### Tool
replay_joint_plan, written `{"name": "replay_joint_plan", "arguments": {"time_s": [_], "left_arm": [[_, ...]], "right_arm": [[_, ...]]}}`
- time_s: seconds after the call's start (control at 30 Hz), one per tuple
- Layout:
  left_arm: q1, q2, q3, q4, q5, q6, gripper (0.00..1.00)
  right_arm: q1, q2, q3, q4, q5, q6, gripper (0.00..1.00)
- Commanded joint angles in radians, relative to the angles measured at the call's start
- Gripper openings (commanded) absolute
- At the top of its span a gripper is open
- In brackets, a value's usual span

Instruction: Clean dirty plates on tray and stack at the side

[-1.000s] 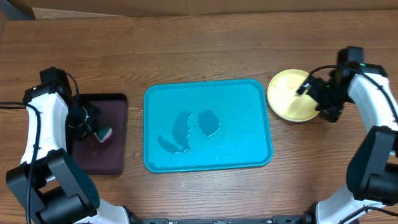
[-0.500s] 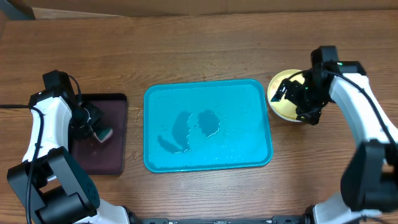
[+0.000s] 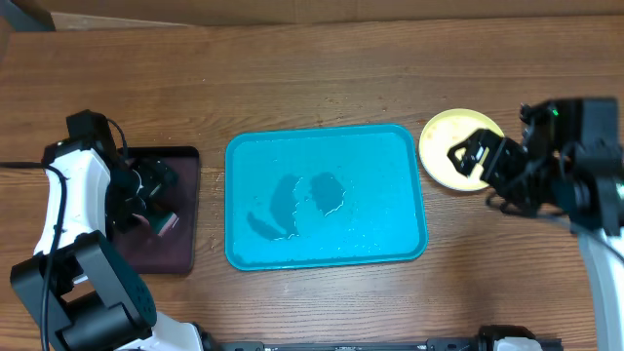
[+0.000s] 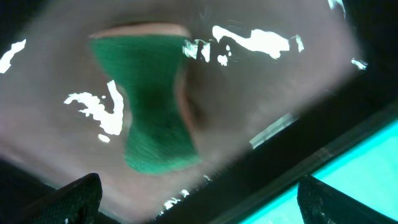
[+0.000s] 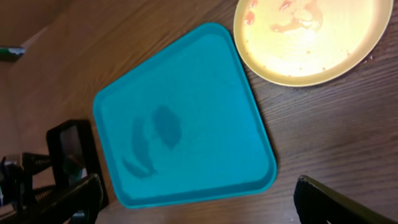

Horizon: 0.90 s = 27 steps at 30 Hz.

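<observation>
From overhead, the turquoise tray [image 3: 244,156] sits mid-surface with dark wet patches on its floor. The yellow-green plate [image 3: 439,135] lies off it on the wooden surface [image 3: 322,78], just beside the tray's 2 o'clock corner. The right jaws hang over the plate's 4 o'clock side. Only the right wrist view shows red-brown smears on that plate. It also shows the right fingers [image 5: 348,205] set far apart at the frame's lower corners, nothing between them. At the tray's 9 o'clock lies a dark maroon tray [image 3: 180,253]. The left wrist view shows plainly a green sponge [image 4: 155,112] lying on it. The left jaws are spread wide, their fingertips [image 4: 78,198] clear of the sponge.
</observation>
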Motion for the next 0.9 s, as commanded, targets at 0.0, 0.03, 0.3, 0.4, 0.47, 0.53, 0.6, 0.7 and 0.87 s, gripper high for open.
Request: {"name": "replay_joint_plan", "arguments": {"time_s": [0.0, 0.03, 0.3, 0.4, 0.47, 0.53, 0.6, 0.7, 0.87], "left_arm": [[0.006, -0.065, 0.079, -0.023, 0.196, 0.136, 1.00], [0.006, -0.083, 0.084, -0.027, 0.240, 0.156, 1.00], [-0.017, -0.317, 0.085, -0.067, 0.313, 0.230, 1.00], [-0.022, -0.367, 0.085, -0.105, 0.245, 0.229, 1.00], [-0.022, -0.378, 0.085, -0.124, 0.208, 0.229, 1.00], [-0.022, -0.376, 0.085, -0.138, 0.208, 0.229, 1.00], [-0.022, -0.373, 0.085, -0.137, 0.220, 0.217, 1.00], [-0.022, -0.370, 0.085, -0.137, 0.214, 0.206, 1.00], [-0.021, -0.369, 0.085, -0.137, 0.210, 0.206, 1.00]], "right_arm": [[0.021, -0.090, 0.022, -0.022, -0.010, -0.005, 1.00], [0.026, -0.111, 0.022, -0.033, -0.010, -0.005, 1.00], [0.048, -0.264, 0.003, -0.161, -0.006, -0.005, 1.00], [0.048, -0.268, 0.003, -0.193, -0.007, -0.005, 1.00], [0.048, -0.266, 0.003, -0.192, -0.006, -0.005, 1.00], [0.048, -0.264, 0.003, -0.192, -0.006, -0.005, 1.00], [0.048, -0.262, 0.003, -0.192, -0.006, -0.005, 1.00], [0.048, -0.261, 0.003, -0.192, -0.006, -0.005, 1.00], [0.048, -0.261, 0.003, -0.192, -0.006, -0.005, 1.00]]}}
